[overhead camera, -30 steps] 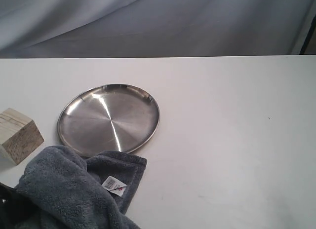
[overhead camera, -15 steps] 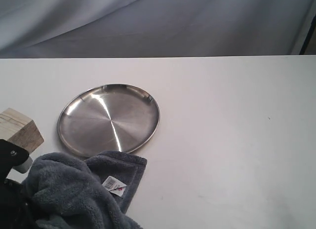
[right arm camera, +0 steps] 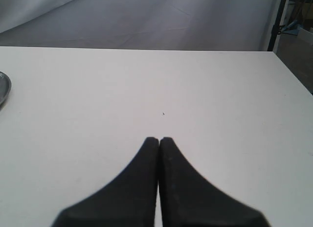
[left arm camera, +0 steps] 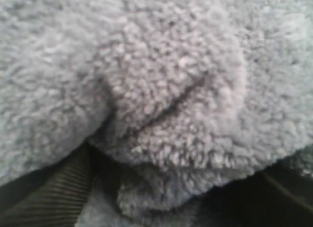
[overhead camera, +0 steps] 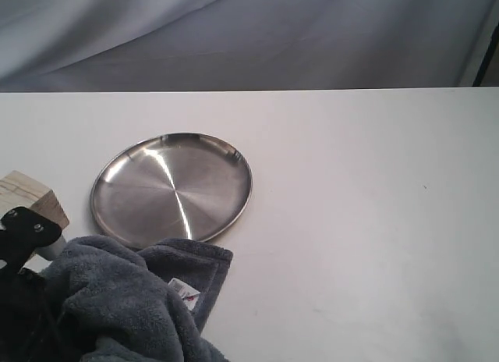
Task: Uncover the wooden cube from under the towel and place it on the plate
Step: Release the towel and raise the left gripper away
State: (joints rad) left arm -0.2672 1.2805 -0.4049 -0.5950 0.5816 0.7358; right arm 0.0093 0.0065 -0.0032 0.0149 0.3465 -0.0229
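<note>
Left pincer (overhead camera: 28, 231) is buried in the towel (overhead camera: 125, 296), clamped on a bunched fold of it at the near left corner of the worktop (overhead camera: 359, 221). Just behind it sits the wooden cube (overhead camera: 30, 195) — uncovered, left of the plate (overhead camera: 171, 189) and apart from it. Right pincer (right arm camera: 158, 140) hangs over bare worktop — tips pressed together.

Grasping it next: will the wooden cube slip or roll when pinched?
The wooden cube looks rigid and flat-faced, so it should pinch squarely. Its matte, grainy wood probably grips rather than slips. Nudged, it likely slides on the table, not rolls.
</note>
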